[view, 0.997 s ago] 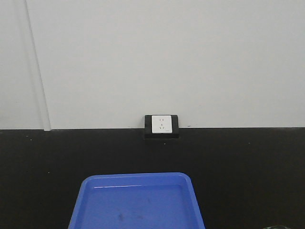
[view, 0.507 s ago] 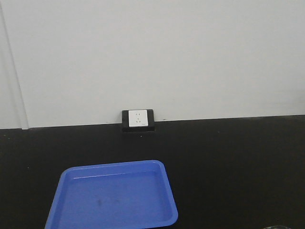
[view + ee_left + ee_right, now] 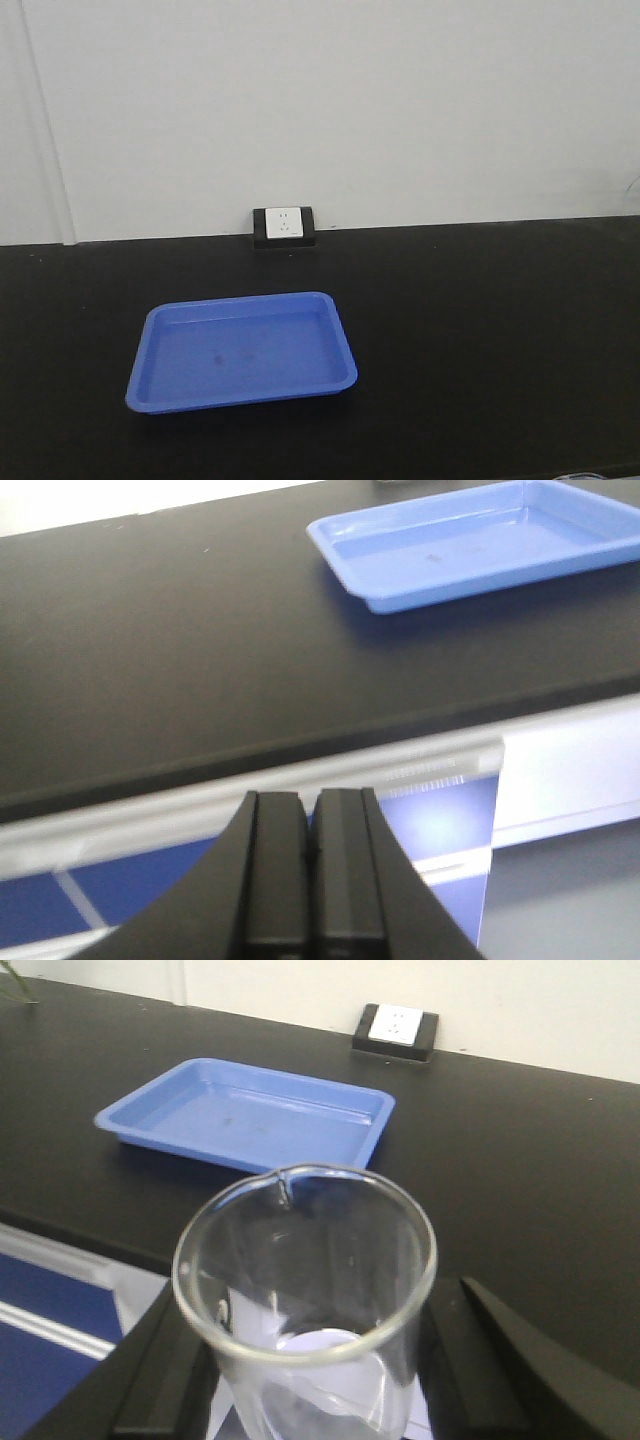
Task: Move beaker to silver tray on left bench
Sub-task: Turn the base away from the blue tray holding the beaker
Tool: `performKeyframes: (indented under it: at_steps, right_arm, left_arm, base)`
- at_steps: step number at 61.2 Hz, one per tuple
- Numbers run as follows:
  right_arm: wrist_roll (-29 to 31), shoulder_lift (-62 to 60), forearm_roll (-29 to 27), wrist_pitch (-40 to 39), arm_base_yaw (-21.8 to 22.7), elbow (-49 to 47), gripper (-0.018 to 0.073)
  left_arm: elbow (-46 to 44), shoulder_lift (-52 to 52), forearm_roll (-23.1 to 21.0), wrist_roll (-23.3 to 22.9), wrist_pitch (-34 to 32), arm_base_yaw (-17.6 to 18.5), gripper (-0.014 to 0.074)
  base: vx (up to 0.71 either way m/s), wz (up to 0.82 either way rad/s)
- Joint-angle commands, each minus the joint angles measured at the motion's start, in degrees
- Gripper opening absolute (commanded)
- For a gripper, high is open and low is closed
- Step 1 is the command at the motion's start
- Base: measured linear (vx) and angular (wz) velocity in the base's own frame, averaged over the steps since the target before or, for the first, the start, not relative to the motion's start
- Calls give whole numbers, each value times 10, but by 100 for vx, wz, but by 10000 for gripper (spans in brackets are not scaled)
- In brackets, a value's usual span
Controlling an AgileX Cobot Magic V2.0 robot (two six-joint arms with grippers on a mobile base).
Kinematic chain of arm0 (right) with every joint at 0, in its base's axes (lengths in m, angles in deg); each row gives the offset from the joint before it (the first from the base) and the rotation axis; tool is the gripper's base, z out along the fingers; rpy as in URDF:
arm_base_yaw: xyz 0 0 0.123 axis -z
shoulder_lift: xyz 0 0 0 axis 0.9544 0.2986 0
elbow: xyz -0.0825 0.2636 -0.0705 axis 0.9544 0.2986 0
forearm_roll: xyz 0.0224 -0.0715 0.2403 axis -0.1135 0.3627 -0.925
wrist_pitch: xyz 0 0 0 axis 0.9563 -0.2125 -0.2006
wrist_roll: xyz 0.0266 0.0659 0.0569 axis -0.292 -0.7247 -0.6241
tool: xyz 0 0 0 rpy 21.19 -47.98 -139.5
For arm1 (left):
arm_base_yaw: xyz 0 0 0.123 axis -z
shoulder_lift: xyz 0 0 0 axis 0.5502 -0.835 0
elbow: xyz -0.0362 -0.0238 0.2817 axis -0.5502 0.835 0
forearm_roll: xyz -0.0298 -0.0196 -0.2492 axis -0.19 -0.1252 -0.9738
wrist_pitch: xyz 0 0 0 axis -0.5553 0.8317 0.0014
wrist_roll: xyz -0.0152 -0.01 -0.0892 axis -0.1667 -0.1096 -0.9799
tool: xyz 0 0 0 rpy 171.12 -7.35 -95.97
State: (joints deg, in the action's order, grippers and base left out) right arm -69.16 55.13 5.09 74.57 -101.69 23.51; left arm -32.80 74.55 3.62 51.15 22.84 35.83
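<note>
The clear glass beaker (image 3: 305,1290) with a pouring lip stands upright between the black fingers (image 3: 165,1370) of my right gripper (image 3: 315,1360), which is shut on it, in front of the near edge of a black-topped bench (image 3: 520,1180). My left gripper (image 3: 310,805) is shut and empty, held low in front of the bench's front edge (image 3: 300,770). The silver tray is not in view in any frame. Neither gripper shows in the front view.
A blue plastic tray (image 3: 242,350) lies empty on the black worktop (image 3: 480,320); it also shows in the left wrist view (image 3: 480,540) and the right wrist view (image 3: 250,1110). A white wall socket in a black housing (image 3: 283,227) sits at the back against the white wall.
In the front view the blue tray and the socket have shrunk and risen in the picture, and the whole tray now shows: the camera has drawn back from the bench.
</note>
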Motion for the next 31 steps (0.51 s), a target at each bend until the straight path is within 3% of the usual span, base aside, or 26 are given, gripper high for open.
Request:
performKeyframes:
  at_steps: [1,31]
  right_arm:
    - [3,-1,9,-38,1,-17,-11]
    - [3,-1,9,-38,1,-17,-11]
  left_arm:
    - [11,4,-1,-1,-43,4,1]
    - [11,4,-1,-1,-43,4,1]
  base:
    - [-33,15]
    - [-34,20]
